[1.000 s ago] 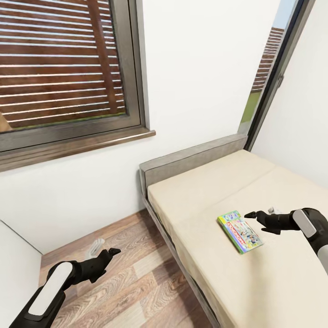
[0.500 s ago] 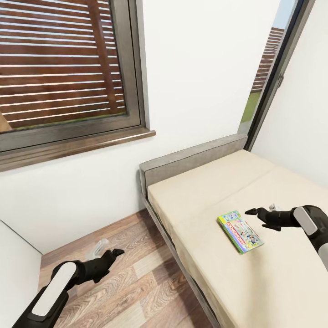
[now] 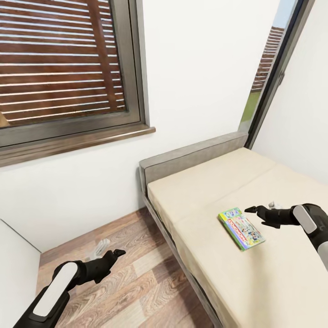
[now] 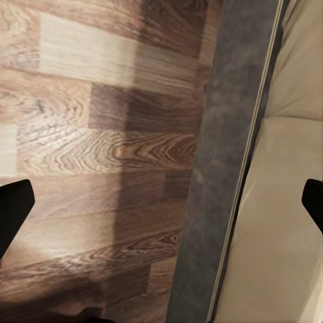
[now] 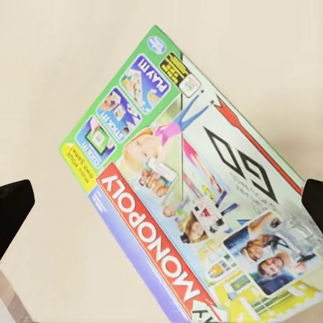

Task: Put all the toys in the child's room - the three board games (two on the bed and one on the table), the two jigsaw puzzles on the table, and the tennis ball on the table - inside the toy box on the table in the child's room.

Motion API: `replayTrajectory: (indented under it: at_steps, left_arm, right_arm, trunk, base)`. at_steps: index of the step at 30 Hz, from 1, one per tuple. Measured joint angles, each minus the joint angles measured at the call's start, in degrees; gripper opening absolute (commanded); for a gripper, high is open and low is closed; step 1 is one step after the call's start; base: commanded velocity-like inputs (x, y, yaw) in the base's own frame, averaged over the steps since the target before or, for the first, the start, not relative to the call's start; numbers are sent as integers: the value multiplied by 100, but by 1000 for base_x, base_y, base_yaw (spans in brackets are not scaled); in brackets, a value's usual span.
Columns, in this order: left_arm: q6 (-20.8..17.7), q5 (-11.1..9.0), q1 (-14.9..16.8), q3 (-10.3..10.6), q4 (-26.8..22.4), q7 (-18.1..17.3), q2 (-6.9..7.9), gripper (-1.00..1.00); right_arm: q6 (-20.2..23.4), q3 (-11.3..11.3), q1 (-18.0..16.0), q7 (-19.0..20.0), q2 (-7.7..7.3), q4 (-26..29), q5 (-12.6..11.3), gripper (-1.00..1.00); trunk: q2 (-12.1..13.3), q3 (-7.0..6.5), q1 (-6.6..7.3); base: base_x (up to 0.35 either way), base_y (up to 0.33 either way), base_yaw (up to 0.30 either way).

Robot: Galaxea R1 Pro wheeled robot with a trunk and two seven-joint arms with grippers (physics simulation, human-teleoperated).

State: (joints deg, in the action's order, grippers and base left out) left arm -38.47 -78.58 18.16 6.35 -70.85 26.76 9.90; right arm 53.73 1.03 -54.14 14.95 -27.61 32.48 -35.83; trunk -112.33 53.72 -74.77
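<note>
One board game (image 3: 241, 228), a flat green-edged box with a red "Monopoly" band, lies flat on the beige mattress of the bed (image 3: 205, 191). My right gripper (image 3: 256, 211) hovers just above the box's far right corner, open and empty. In the right wrist view the board game (image 5: 195, 195) spans the space between the wide-apart fingertips of the right gripper (image 5: 161, 202). My left gripper (image 3: 113, 254) hangs open over the wood floor beside the bed. Under the left gripper (image 4: 161, 208) the left wrist view has floor planks and the bed's grey side rail (image 4: 215, 202).
A grey headboard (image 3: 191, 157) closes the bed's far end against a white wall. A wide window with a slatted fence outside and a dark sill (image 3: 77, 143) sits above left. A tall glazed opening (image 3: 269, 77) stands at the right. Wood floor (image 3: 132, 282) runs alongside the bed.
My right gripper has crept slightly up and away over the box's far corner. The left gripper has drifted a little to the right over the floor. The view shifted slightly.
</note>
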Motion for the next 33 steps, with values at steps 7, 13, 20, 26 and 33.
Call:
replayTrajectory:
  at_steps: [7, 13, 20, 26, 33]
  left_arm:
    - [3, 0, 0, 5, 0, 1, -1, 100]
    - [5, 0, 0, 6, -1, 1, -1, 100]
    - [8, 0, 0, 6, -1, 1, -2, 100]
    - [8, -1, 0, 6, -1, 1, -2, 100]
    - [7, -1, 0, 6, 5, 1, -2, 100]
  right_arm:
    - [-171, -5, 2, 7, 11, 2, 7, 100]
    - [-212, -11, 3, 11, 4, 2, 10, 100]
    - [-223, -15, 4, 25, -17, 3, 11, 100]
    - [-225, -16, 3, 27, -24, 3, 8, 100]
    - [-224, -16, 3, 28, -29, 3, 8, 100]
  trunk:
    - [-281, 126, -154]
    - [-521, 233, -286]
    - [-802, 359, -439]
    - [-844, 377, -462]
    - [-844, 377, -462]
  base:
    - [0, 0, 0]
    - [0, 0, 0]
    - [0, 0, 0]
    - [0, 0, 0]
    - [0, 0, 0]
